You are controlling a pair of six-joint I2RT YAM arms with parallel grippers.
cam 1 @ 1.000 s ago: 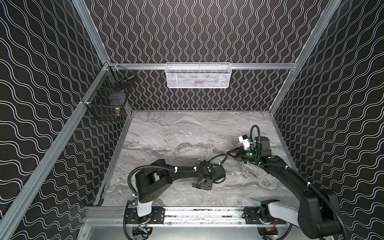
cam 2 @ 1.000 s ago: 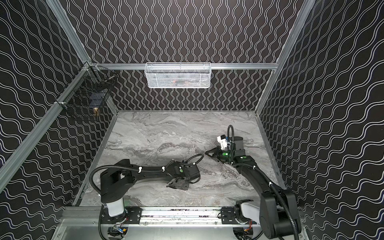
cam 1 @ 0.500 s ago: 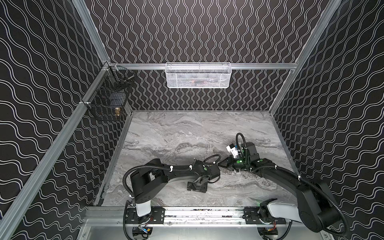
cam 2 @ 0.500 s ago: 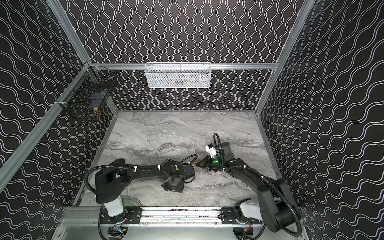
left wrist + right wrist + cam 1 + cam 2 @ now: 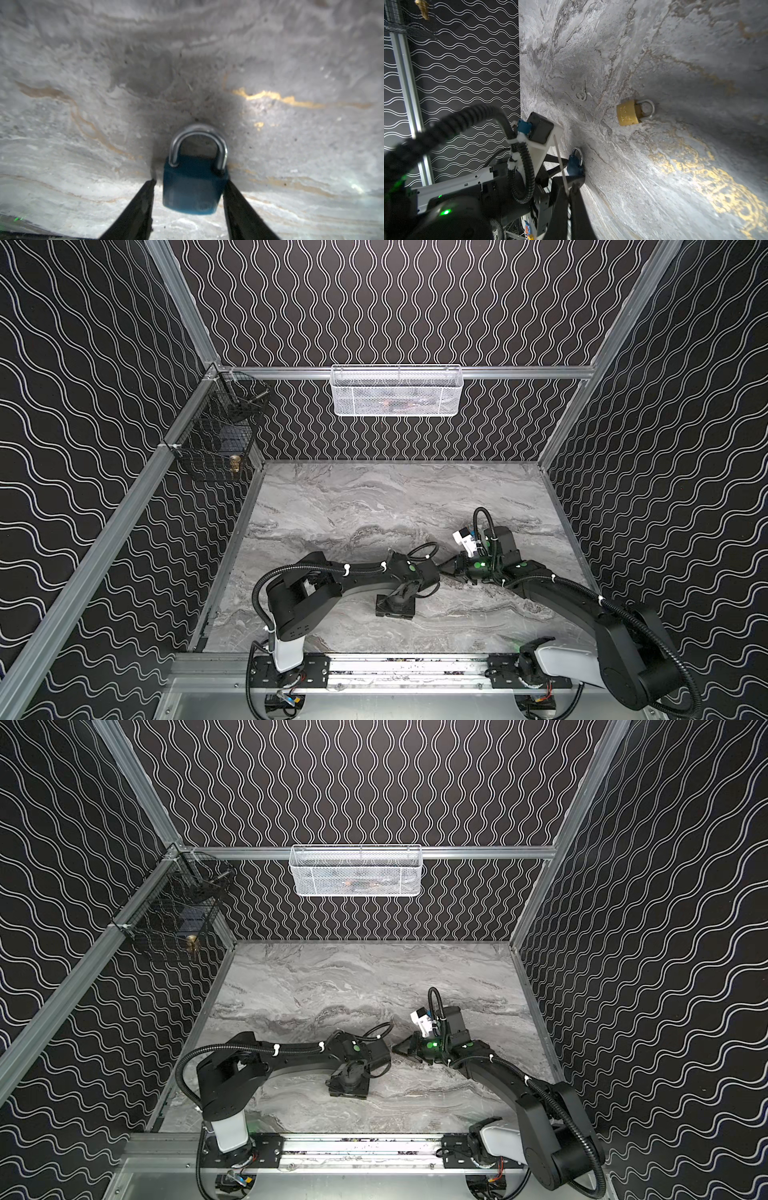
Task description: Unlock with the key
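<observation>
The blue padlock sits on the counter between the parted jaws of the left gripper, touching one, its long axis in line with the gripper, shackle at twelve o'clock. Only the right wrist view shows the key, held in the right gripper. The right gripper, jaws together, sits at two o'clock from the left in both top views.

Table: grey marble-pattern top.
Walls: black with white wavy lines, on three sides.
Rails: aluminium, along the wall edges and across the front.
White mesh basket: hung on the back rail, near its middle; contents indistinct.
Black wire basket: hung on the left rail by the back corner; holds a small brass piece and a dark blue item.
</observation>
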